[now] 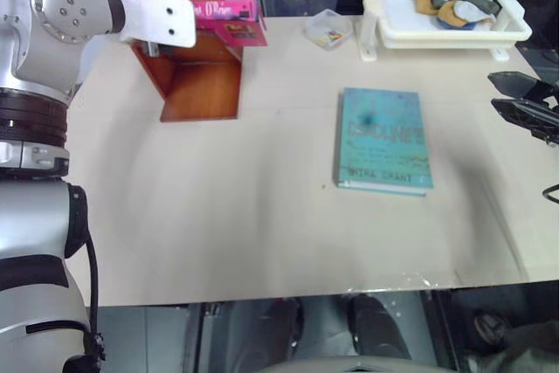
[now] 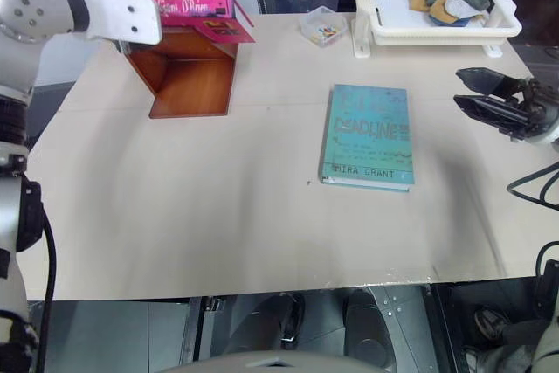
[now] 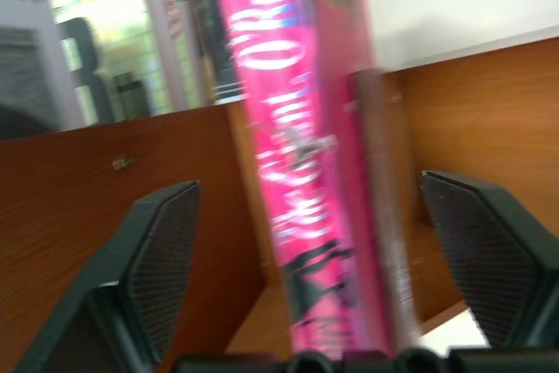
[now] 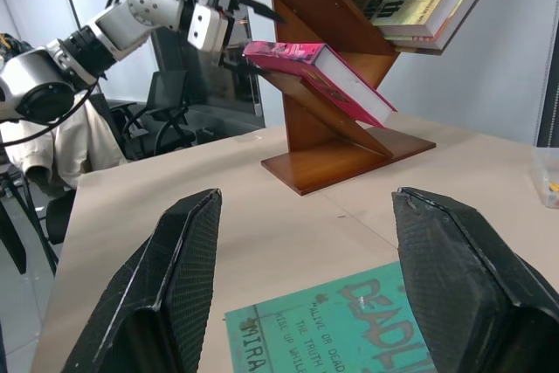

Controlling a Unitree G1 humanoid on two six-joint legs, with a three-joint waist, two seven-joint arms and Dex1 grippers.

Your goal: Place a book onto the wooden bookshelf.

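a teal book point(image 2: 368, 136) lies flat on the table point(image 2: 218, 216), white basket point(image 2: 437, 15) behind.

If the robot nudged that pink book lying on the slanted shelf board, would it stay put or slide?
The pink book lies on a sloping board of the wooden bookshelf, so it may slide downhill. It looks thick and stiff, unlikely to bend.

A teal book point(image 2: 368, 136) lies mid-desk; the wooden bookshelf point(image 2: 188, 67) blocks the far left corner, a white basket point(image 2: 437, 19) the far right.
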